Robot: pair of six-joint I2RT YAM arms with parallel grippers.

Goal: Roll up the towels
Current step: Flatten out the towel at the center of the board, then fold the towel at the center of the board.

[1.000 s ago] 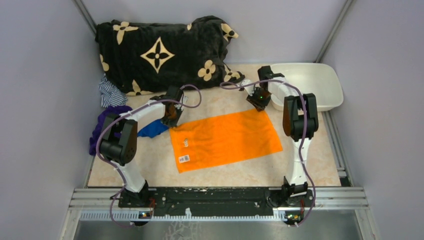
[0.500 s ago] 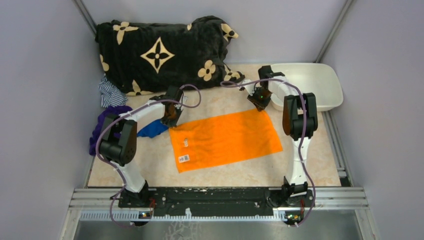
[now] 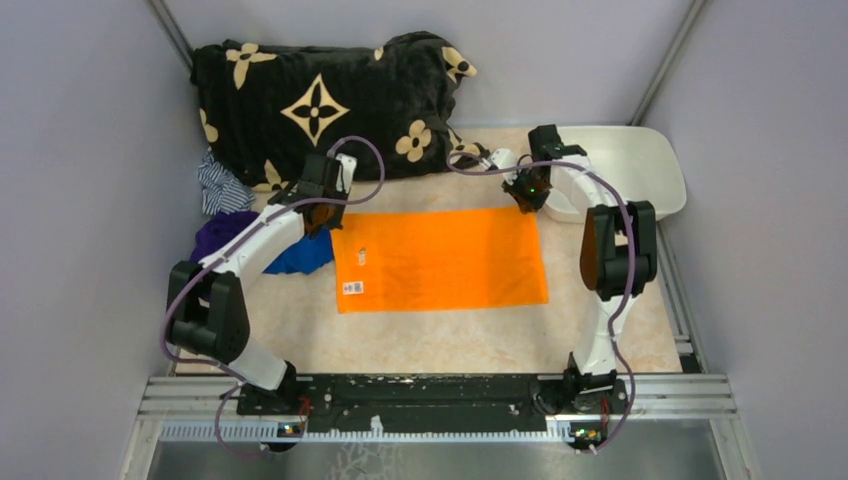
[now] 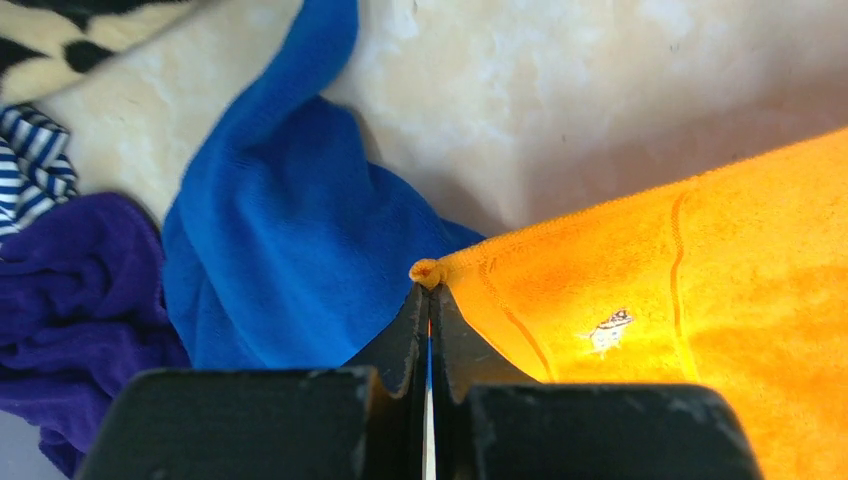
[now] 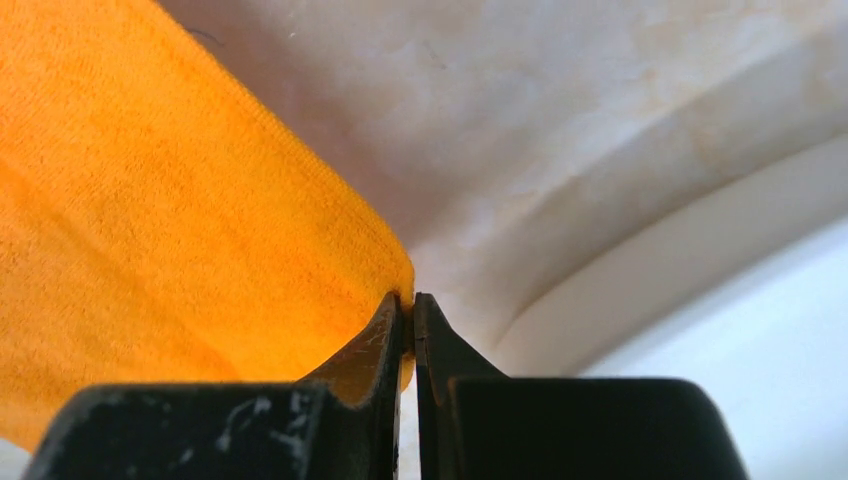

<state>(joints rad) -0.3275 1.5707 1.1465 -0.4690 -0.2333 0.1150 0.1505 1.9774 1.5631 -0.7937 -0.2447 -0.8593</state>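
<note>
The flat bright orange cloth towel (image 3: 440, 258) is lying mid-frame on the worktop (image 3: 450, 340). The left hand (image 4: 428, 298) is pinching its upper left corner, the right hand (image 5: 408, 308) its upper right corner. The crumpled royal blue towel (image 3: 300, 258) is sitting just left of it.

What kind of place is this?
Probably a robot lab test cell: plain walls box in a small tabletop, and the left arm and right arm are bolted to a metal rail.
</note>
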